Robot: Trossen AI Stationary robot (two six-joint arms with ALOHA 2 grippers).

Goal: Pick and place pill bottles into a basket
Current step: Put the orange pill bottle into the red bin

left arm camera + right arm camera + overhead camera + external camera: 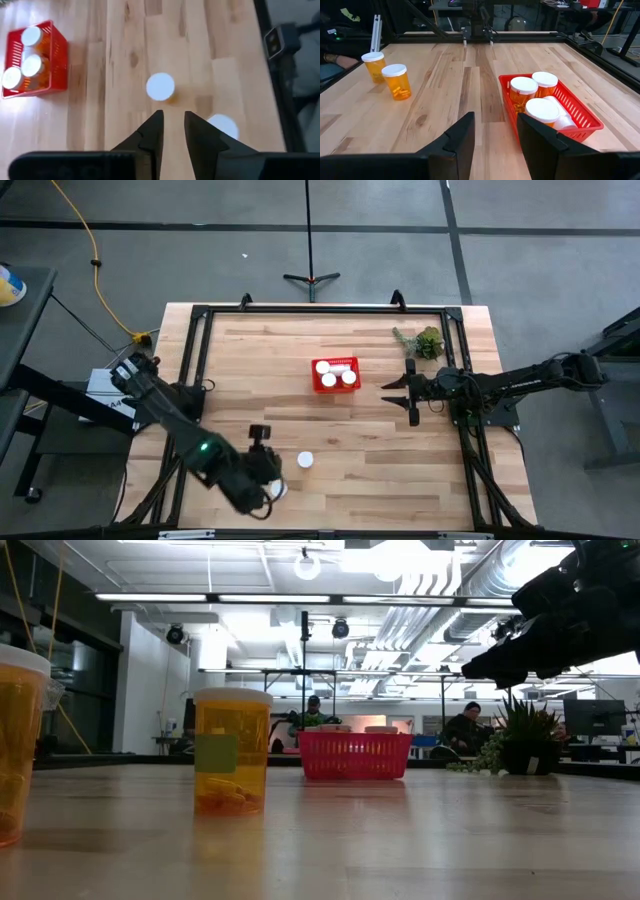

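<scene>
The red basket (335,374) stands near the table's middle and holds bottles; three white caps (535,92) show in it. Two orange pill bottles with white caps stand on the table near its near edge. One bottle (305,461) is just ahead of my left gripper (173,120), and the other (222,125) is beside the fingers, half hidden under that arm in the high view. My left gripper hovers above the table, open by a narrow gap and empty. My right gripper (408,395) hangs open and empty just right of the basket (550,107).
A green plant sprig (425,342) lies at the far right of the table. A black frame (320,308) runs around the tabletop. A stand (310,278) is on the floor beyond the far edge. People (465,725) sit in the room behind.
</scene>
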